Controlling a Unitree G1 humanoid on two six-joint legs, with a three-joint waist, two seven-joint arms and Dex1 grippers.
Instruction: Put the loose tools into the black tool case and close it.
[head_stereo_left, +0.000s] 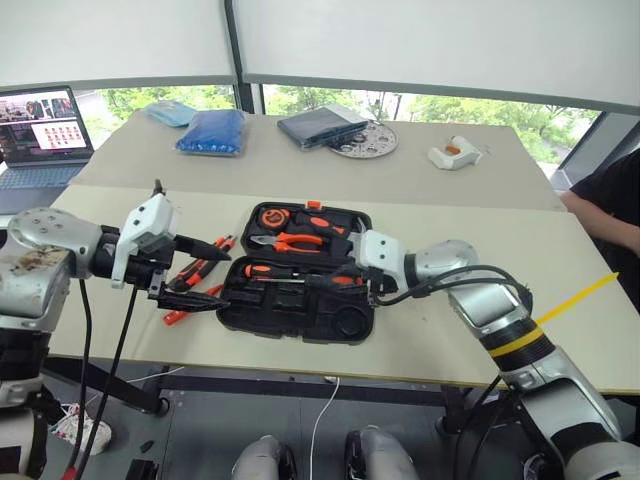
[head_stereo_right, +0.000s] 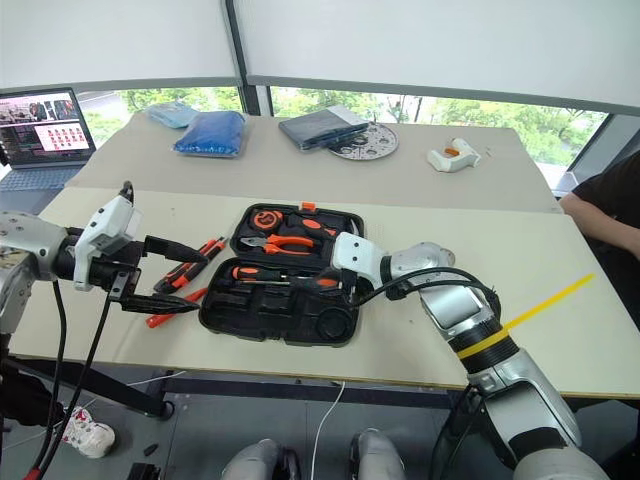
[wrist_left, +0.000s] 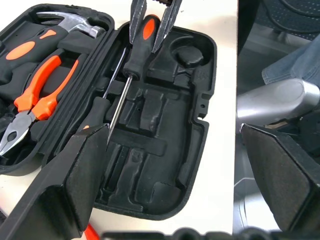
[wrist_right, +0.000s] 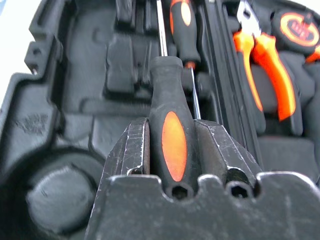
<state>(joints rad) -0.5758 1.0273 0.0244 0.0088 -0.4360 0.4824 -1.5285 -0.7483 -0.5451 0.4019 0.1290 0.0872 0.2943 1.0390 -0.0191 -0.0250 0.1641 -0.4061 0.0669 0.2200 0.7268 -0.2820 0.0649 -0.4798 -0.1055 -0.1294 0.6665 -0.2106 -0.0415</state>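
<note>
A screwdriver (wrist_right: 172, 135) is clamped by its handle in the right end effector (wrist_right: 175, 145) over the open black tool case (head_stereo_left: 240, 310); the left end effector (wrist_left: 170, 165) is held apart

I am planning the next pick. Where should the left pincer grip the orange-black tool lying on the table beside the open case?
Grip the orange-black tool at the middle of its handle, probably from above with the left pincer across it: it lies flat on the table, slanted.
</note>
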